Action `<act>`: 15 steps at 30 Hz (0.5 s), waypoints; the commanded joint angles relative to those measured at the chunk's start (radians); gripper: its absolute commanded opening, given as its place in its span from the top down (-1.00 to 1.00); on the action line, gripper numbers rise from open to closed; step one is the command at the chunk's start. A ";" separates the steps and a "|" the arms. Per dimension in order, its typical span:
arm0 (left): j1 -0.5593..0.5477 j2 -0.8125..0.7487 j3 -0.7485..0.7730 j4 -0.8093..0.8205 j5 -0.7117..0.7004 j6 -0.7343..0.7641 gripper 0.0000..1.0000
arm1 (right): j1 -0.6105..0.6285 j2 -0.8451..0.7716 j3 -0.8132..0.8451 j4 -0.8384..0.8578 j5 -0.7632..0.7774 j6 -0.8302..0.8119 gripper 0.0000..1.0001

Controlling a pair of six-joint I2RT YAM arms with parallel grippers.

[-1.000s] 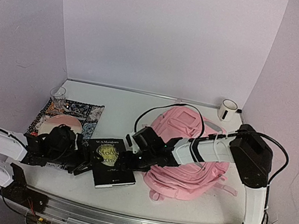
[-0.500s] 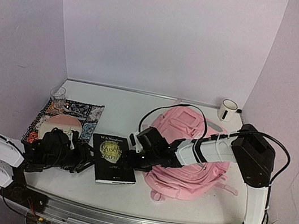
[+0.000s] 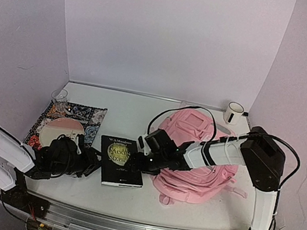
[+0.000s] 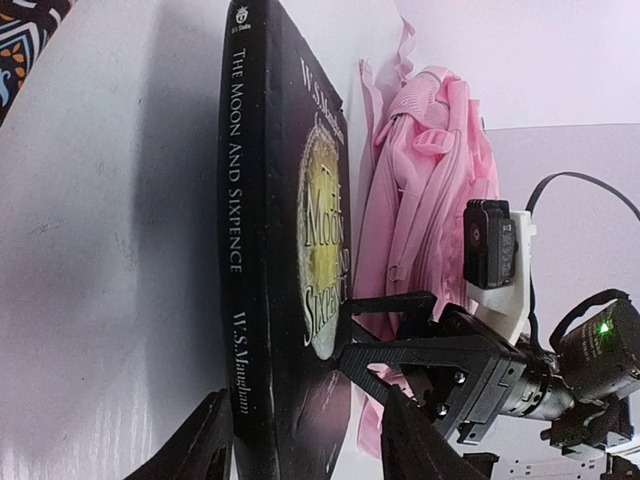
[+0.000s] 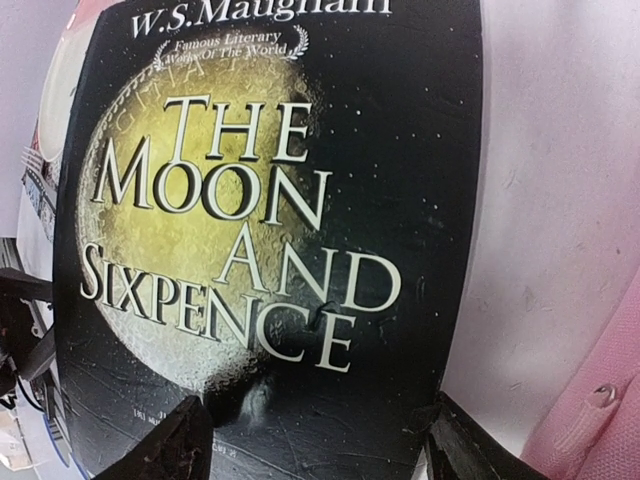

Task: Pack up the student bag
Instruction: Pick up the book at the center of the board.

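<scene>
Left claw (image 4: 305, 392) first: its two fingers stand parted, straddling the spine side of the black book (image 3: 122, 163), one finger by the spine and one over the cover, and whether they bite I cannot tell. Right claw (image 5: 318, 405) reaches in from the other side, low over the moon on the cover, jaws spread wide and nothing held; one fingertip sits over the dark cover, the other by the edge that faces the bag. And there is the student bag (image 3: 195, 184), lying flat on the right half of the table (image 3: 125, 110) with its zipped pockets up, just right of the book, a thin strip of bare table between them. Its long axis runs far to near, a rounded end pointing at the back wall, a strap end poking out at the near right; the right arm stretches across its middle. A white mug (image 3: 233, 112) stands at the far right. Far left, a glass (image 3: 59, 97) and a pink plate (image 3: 60, 129) rest on a patterned cloth (image 3: 86, 114).
</scene>
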 commanded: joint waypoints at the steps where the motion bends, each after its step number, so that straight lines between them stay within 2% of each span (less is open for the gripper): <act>1: -0.053 0.041 0.115 0.352 0.131 0.008 -0.03 | 0.063 -0.010 0.014 0.158 -0.271 0.023 -0.40; 5: -0.055 0.074 0.121 0.369 0.131 0.032 0.11 | 0.062 -0.015 0.022 0.174 -0.314 0.024 -0.39; 11: -0.055 0.116 0.053 0.367 0.057 -0.030 0.59 | 0.051 -0.062 -0.024 0.176 -0.249 0.023 -0.31; 15: -0.056 0.137 -0.018 0.367 0.024 -0.068 0.67 | 0.044 -0.086 -0.048 0.168 -0.229 0.023 -0.19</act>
